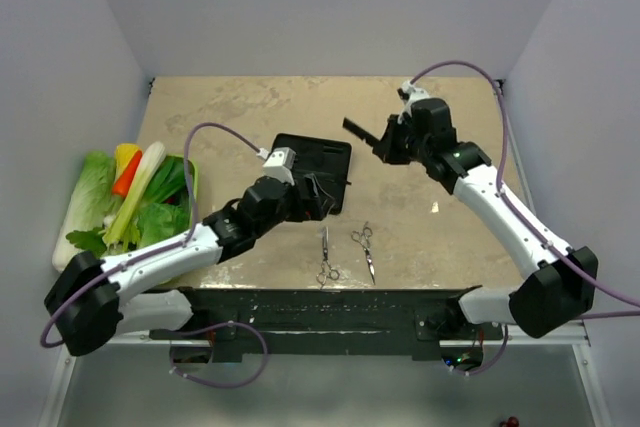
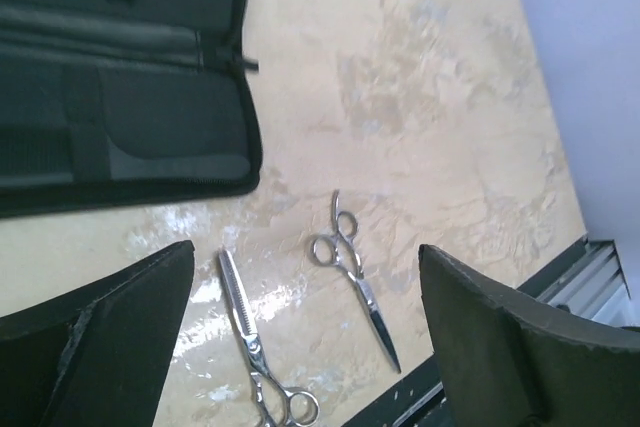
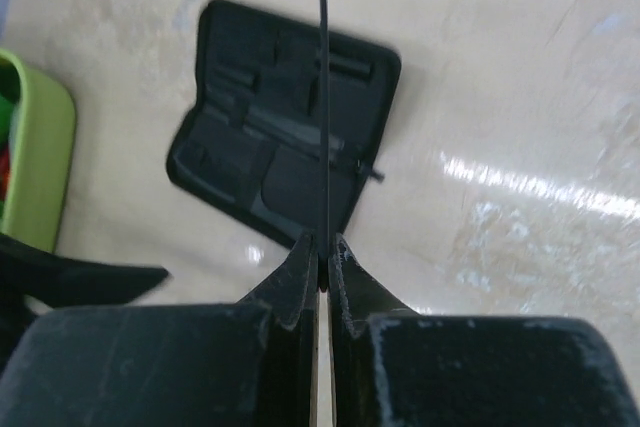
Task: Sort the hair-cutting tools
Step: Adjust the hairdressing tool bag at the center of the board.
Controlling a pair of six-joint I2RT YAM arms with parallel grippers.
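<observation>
Two silver scissors lie on the table near its front edge: a thinning pair [image 1: 325, 257] [image 2: 250, 332] and a plain pair [image 1: 365, 248] [image 2: 356, 282]. My left gripper [image 1: 325, 197] [image 2: 305, 257] hovers open above them, at the near edge of the open black case [image 1: 312, 169] [image 2: 120, 77], with nothing between its fingers. My right gripper [image 1: 385, 144] [image 3: 325, 247] is shut on a slim black comb [image 1: 357, 130] [image 3: 323, 97]. It holds the comb in the air to the right of the case [image 3: 280, 147]. The right wrist view shows the comb edge-on.
A green basket [image 1: 190, 182] [image 3: 35, 157] filled with vegetables [image 1: 130, 197] stands at the table's left side. The dark front rail [image 1: 330, 307] runs just below the scissors. Bare tan tabletop [image 1: 440, 237] lies right of the scissors.
</observation>
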